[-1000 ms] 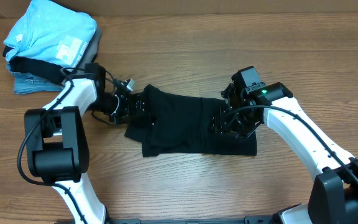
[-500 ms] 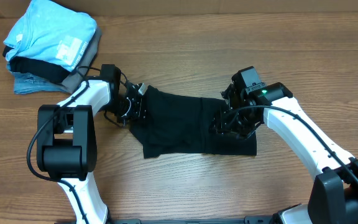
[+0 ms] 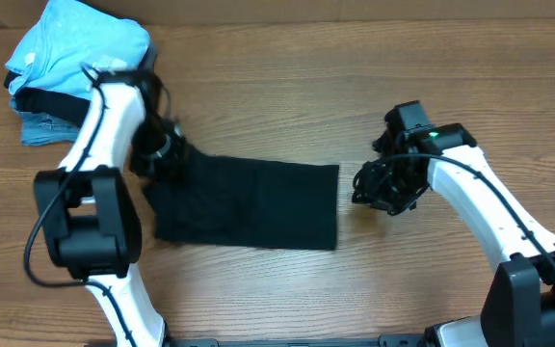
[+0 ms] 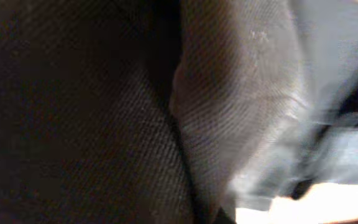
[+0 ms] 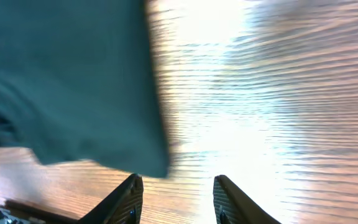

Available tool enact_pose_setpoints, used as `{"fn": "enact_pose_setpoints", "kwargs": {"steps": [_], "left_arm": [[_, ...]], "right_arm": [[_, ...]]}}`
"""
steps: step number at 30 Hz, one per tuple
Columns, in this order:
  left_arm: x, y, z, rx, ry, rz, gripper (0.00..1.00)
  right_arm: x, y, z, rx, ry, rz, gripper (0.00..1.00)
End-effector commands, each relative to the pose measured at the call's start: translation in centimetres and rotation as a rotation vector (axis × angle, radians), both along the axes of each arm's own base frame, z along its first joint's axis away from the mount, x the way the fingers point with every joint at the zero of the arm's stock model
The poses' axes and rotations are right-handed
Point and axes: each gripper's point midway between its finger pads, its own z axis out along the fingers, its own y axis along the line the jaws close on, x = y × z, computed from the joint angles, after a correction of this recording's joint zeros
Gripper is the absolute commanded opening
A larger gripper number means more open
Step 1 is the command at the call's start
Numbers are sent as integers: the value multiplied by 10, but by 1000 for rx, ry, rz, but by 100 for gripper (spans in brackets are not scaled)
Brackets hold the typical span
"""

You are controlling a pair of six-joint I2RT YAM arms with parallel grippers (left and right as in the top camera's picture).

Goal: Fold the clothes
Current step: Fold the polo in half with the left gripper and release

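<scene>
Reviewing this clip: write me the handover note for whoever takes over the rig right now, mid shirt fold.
Grippers: the left gripper sits on the far-left corner of the black shirt. Fabric fills its wrist view, so a grip cannot be confirmed. The right gripper is open and empty over the bare table, just right of the shirt.
Things: the shirt lies flat except for its raised left end; the stack of folded garments sits apart at far left.
Done: sleeves and collar are not showing, apparently folded in.
Left: probably another fold down to stack size.
</scene>
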Motion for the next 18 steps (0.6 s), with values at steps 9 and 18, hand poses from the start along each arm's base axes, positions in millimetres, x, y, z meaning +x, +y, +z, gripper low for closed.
{"fn": "enact_pose_setpoints", "kwargs": {"steps": [9, 18], "left_arm": [[8, -116, 48, -27, -172, -87, 19], [-19, -198, -1, 84, -129, -233, 63]], "right_arm": [[10, -5, 13, -2, -56, -12, 41], [10, -5, 13, -3, -56, -12, 41]]}}
